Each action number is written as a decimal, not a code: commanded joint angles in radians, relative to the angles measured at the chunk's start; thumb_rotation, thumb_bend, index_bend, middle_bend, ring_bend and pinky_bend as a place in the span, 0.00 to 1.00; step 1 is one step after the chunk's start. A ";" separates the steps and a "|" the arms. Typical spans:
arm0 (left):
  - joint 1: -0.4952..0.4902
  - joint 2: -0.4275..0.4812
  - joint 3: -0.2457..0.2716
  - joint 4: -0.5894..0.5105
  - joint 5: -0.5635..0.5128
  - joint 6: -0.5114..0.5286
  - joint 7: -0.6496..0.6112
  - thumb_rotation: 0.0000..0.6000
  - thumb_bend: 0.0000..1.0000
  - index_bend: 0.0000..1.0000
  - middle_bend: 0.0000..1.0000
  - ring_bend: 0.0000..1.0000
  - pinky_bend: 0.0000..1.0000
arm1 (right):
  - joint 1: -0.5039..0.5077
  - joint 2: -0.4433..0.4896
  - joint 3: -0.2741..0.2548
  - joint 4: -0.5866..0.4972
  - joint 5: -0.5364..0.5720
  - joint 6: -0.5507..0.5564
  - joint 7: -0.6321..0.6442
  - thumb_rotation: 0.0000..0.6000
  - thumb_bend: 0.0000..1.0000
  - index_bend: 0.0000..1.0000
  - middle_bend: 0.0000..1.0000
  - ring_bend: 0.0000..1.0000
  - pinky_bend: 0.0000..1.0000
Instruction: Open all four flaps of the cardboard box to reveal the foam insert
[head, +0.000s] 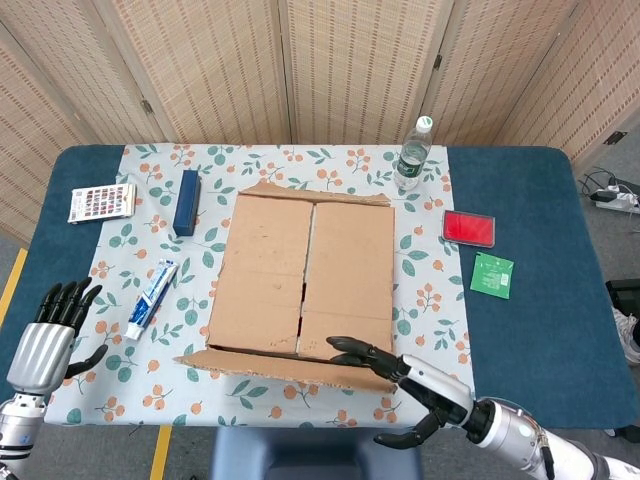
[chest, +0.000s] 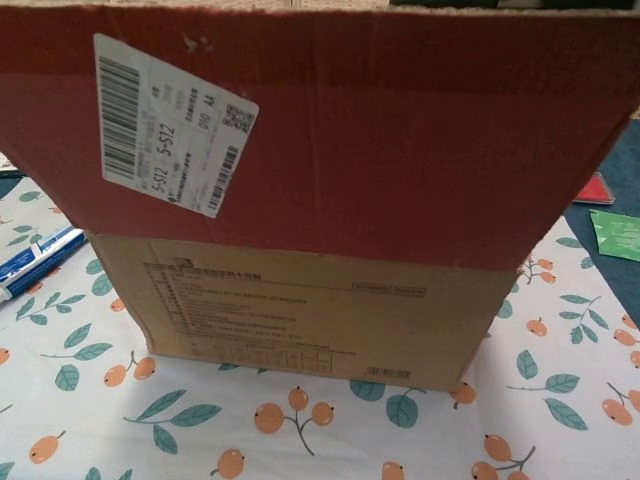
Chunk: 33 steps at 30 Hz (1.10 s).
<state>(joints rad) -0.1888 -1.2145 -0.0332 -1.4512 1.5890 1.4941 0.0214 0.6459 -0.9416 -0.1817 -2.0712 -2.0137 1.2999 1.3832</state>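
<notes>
The cardboard box stands in the middle of the table. Its two inner flaps lie closed side by side, hiding what is inside. The near flap slants up and out toward me; the chest view shows its red underside with a white barcode label. The far flap stands up a little at the back. My right hand has its fingertips on the right part of the near flap, fingers spread. Low at the left edge, my left hand hovers with fingers apart, holding nothing.
A toothpaste tube lies left of the box, a blue box and a card pack beyond it. A water bottle stands behind the box's right corner. A red case and green packet lie right.
</notes>
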 joint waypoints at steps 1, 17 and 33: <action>0.000 0.000 0.000 0.001 0.000 0.000 -0.001 1.00 0.28 0.08 0.06 0.00 0.00 | 0.001 -0.010 -0.022 0.000 -0.026 -0.001 -0.011 0.88 0.33 0.05 0.01 0.09 0.06; -0.002 -0.001 0.002 -0.002 0.000 -0.007 0.002 1.00 0.28 0.08 0.06 0.00 0.00 | -0.002 0.009 -0.036 0.001 0.013 0.006 -0.170 0.87 0.33 0.05 0.01 0.09 0.05; 0.009 0.013 0.015 -0.008 0.025 0.016 -0.026 1.00 0.28 0.08 0.06 0.00 0.00 | 0.163 0.029 0.349 -0.061 0.554 -0.319 -1.289 0.60 0.61 0.39 0.16 0.14 0.05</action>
<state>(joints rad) -0.1806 -1.2022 -0.0190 -1.4591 1.6140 1.5093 -0.0046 0.7177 -0.9357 0.0262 -2.1085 -1.6798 1.1257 0.3799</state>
